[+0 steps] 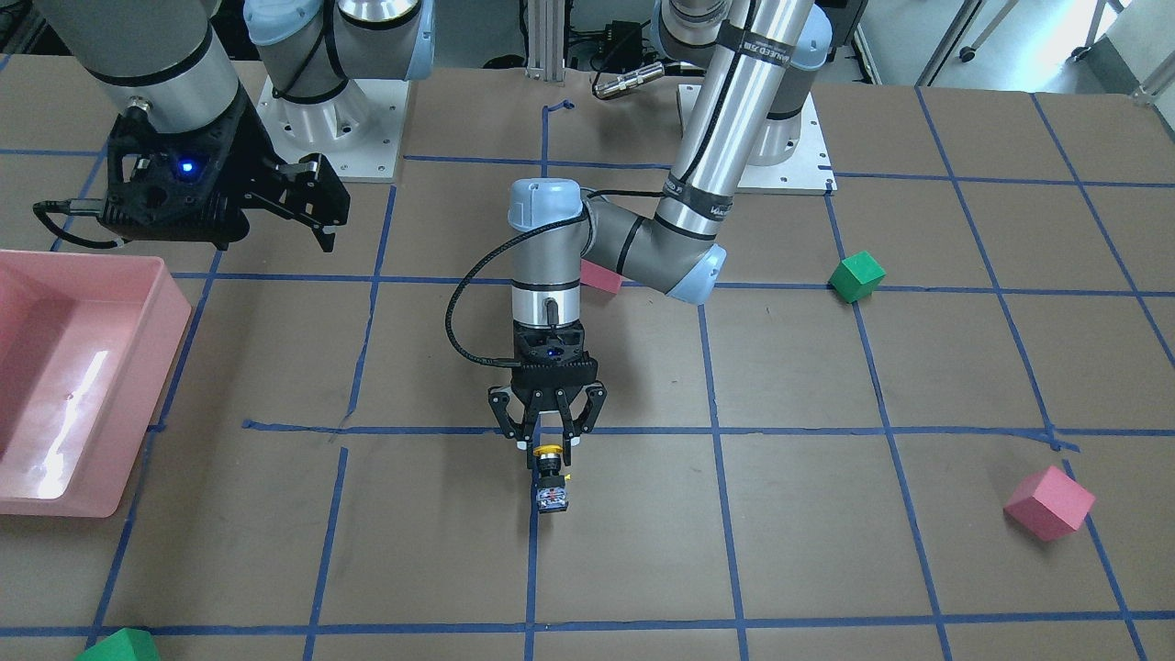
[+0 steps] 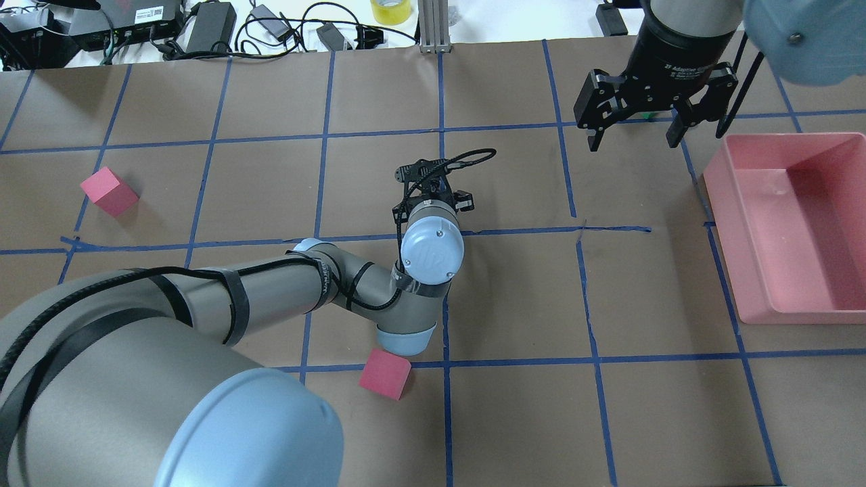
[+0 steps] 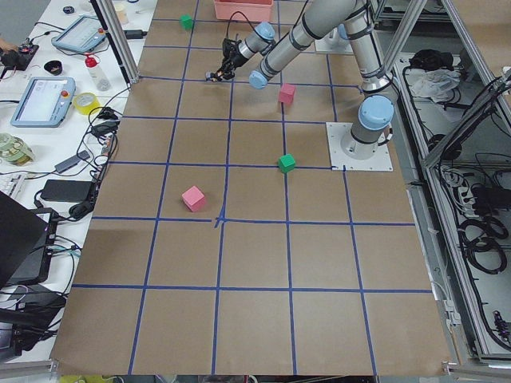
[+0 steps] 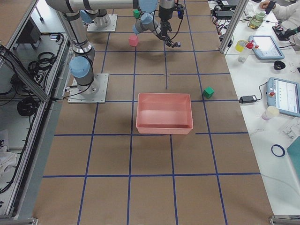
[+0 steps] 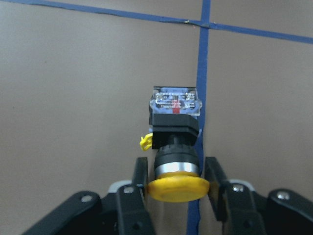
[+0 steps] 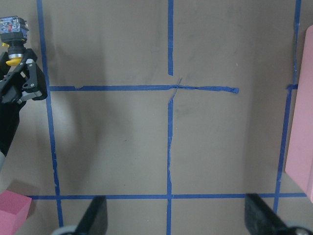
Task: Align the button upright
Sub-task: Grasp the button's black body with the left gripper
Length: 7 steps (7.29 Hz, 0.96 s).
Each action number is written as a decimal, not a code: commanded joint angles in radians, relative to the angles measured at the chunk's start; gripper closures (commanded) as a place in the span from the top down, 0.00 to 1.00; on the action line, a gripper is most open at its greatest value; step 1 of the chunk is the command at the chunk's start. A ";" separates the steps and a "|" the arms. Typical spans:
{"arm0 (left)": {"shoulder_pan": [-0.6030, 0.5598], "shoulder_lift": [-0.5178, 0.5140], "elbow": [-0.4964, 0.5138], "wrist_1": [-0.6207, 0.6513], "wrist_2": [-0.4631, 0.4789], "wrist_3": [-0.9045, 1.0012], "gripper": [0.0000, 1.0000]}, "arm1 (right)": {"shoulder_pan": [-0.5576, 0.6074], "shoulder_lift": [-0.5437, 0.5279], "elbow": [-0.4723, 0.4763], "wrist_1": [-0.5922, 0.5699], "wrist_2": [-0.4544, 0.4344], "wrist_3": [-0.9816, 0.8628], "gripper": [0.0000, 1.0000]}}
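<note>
My left gripper (image 5: 178,183) was closed on the yellow cap of the button (image 5: 175,142), which was held on its side above the blue tape line (image 5: 201,58), so I judged that I should keep it pinched while tilting it up.

You saw a button (image 5: 175,147) with glossy yellow plastic cap, shiny metal collar, matt black body, clear plastic end, matt brown paper tabletop (image 1: 826,532), glossy pink plastic bin (image 1: 83,386).

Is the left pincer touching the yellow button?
Yes. In the left wrist view, the left pincer fingers sit on both sides of the button cap, and grip it.
</note>
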 commanded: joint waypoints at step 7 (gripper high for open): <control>0.166 0.189 0.268 -1.101 -0.475 -0.178 0.00 | 0.001 0.000 0.002 0.002 0.000 0.005 1.00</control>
